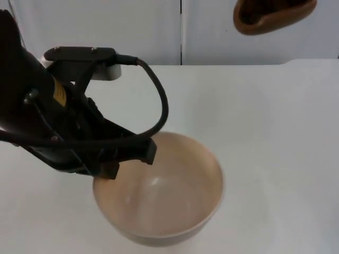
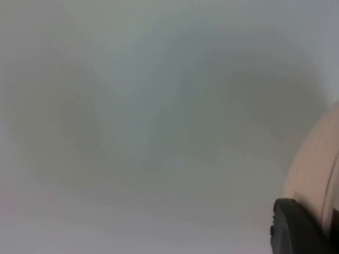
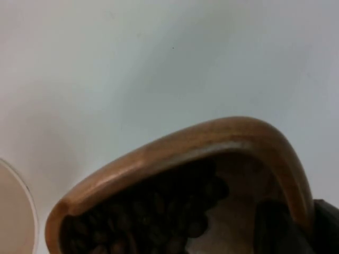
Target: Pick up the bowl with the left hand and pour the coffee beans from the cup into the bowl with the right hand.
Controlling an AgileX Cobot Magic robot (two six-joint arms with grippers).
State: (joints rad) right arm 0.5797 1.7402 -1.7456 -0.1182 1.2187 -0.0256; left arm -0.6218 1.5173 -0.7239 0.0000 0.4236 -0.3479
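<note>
The white tabletop (image 1: pixel 275 132) spans the top view and ends at the grey partition wall along the upper edge of the frame.

The left arm enters from the upper left of the top view and slopes down toward centre. Its pose puts the left gripper (image 1: pixel 124 159) at the near-left rim of the bowl (image 1: pixel 169 196), fingers clamped across that rim, one inside and one outside. The left wrist view confirms a black fingertip (image 2: pixel 296 227) against the bowl's pale outer wall (image 2: pixel 318 169). Judged from the grip, the bowl is held so that it can be presented as a receiver; whether it is lifted off the tabletop cannot be told.

The bowl, cream-coloured and empty, sits low and centre in the top view, mouth facing up.

The wooden cup (image 1: pixel 273 15) hangs at the upper right of the top view, above the tabletop and well apart from the bowl. In the right wrist view, the cup (image 3: pixel 212 143) holds coffee beans (image 3: pixel 153 217), and a finger of the right gripper (image 3: pixel 296 227) grips its rim. The cup is tilted, yet no beans are leaving it.

Pouring is not yet begun; the cup needs to come over the bowl first.
</note>
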